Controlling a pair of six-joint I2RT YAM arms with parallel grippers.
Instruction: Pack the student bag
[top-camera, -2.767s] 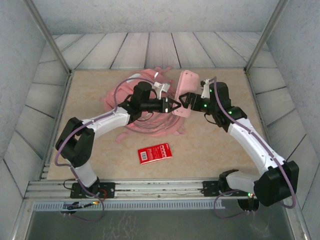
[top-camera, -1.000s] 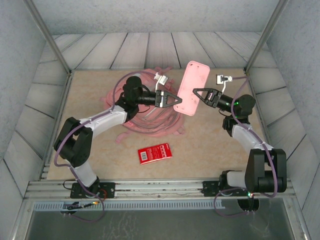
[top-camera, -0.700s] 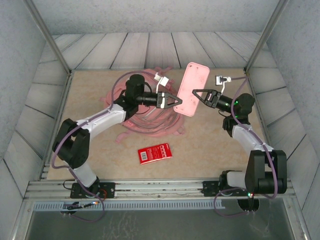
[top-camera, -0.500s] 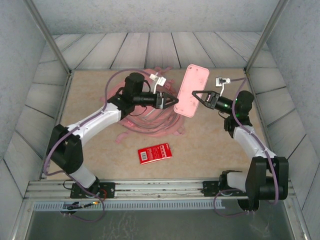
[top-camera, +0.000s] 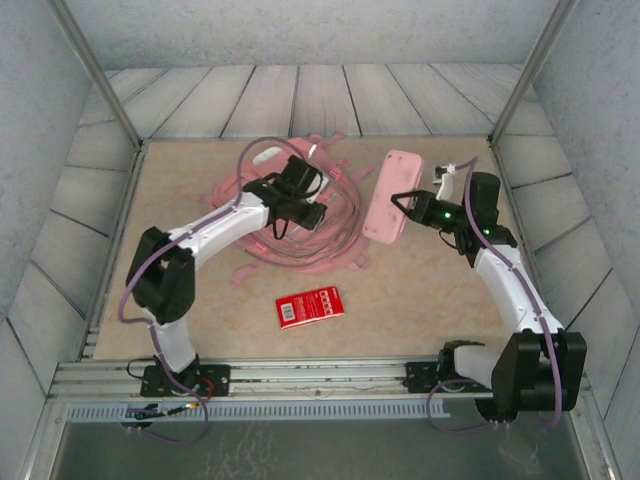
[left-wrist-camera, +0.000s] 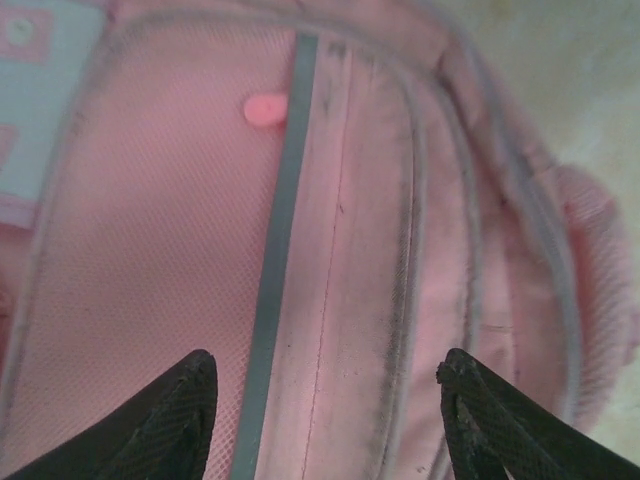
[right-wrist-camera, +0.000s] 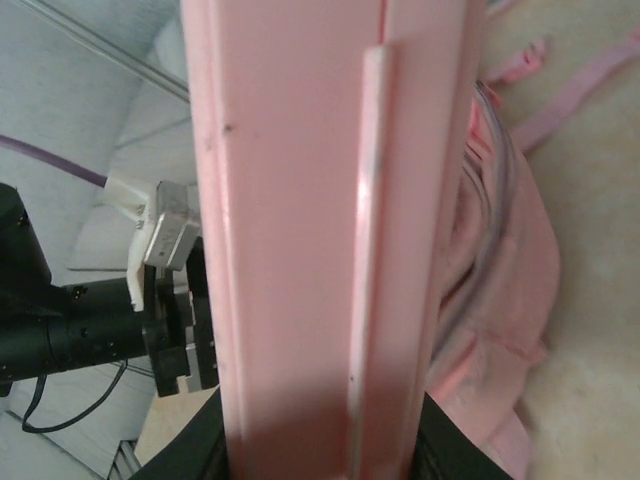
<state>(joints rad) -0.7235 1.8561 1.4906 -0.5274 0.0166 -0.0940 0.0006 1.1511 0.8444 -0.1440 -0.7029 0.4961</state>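
Observation:
The student bag (top-camera: 325, 235) lies flat and crumpled at the table's middle, its straps spread toward the front. My left gripper (top-camera: 290, 216) hangs open just above it, pointing down. In the left wrist view its fingers (left-wrist-camera: 175, 420) stand wide apart over the bag's pink fabric (left-wrist-camera: 350, 200) and a grey strip (left-wrist-camera: 280, 230), with nothing between them. My right gripper (top-camera: 403, 198) is shut on a flat pink rectangular case (top-camera: 388, 212), held flat in the air just right of the bag. The case (right-wrist-camera: 310, 200) extends from the right gripper (right-wrist-camera: 320, 445), with the bag (right-wrist-camera: 500, 270) behind it.
A small red booklet (top-camera: 309, 306) lies flat on the beige table (top-camera: 440, 300) in front of the bag. Metal frame posts (top-camera: 518, 75) and grey walls close in the table on both sides and at the back.
My left gripper has drawn back from the case's left edge and swung down over the bag. My right gripper has moved the case sideways and tilted it a little.

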